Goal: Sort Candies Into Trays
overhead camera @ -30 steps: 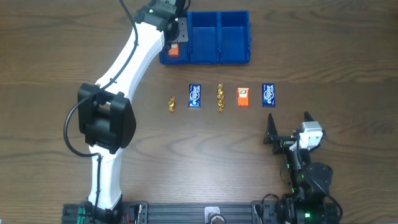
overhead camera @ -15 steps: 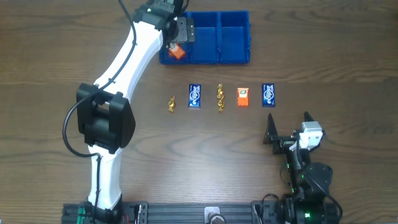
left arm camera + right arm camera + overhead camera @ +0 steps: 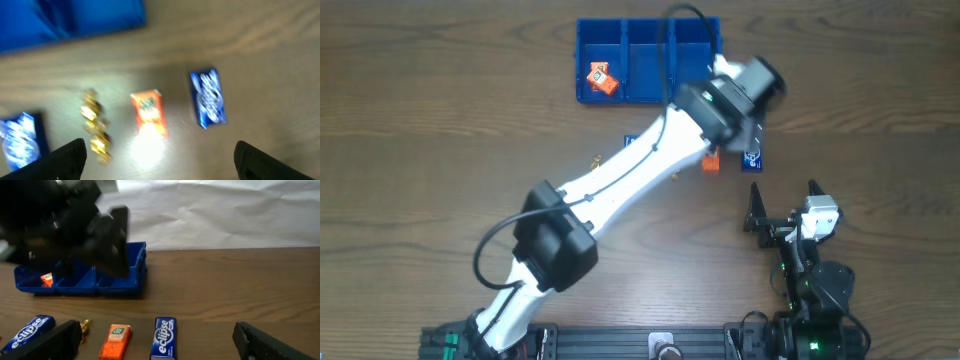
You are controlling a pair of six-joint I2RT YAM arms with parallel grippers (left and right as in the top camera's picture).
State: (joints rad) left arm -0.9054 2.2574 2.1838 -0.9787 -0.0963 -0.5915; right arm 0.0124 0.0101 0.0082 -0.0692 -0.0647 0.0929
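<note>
The blue three-compartment tray [image 3: 650, 95] stands at the far side, with two orange candies [image 3: 600, 79] in its left compartment. A row of candies lies nearer. In the left wrist view it holds a blue pack [image 3: 208, 97], an orange pack [image 3: 148, 112], gold candies [image 3: 95, 127] and another blue pack [image 3: 20, 137]. My left gripper [image 3: 160, 160] hovers open and empty above the orange pack. The arm hides part of the row from above. My right gripper [image 3: 785, 203] rests open near the front right, facing the row [image 3: 164, 337].
One small gold candy [image 3: 596, 160] lies at the row's left end. The left arm [image 3: 640, 170] stretches diagonally across the table's middle. Bare wooden table lies to the left and far right.
The left arm swung from the tray's left compartment to the right end of the candy row. The orange candies stayed behind in that compartment. The right arm has not moved.
</note>
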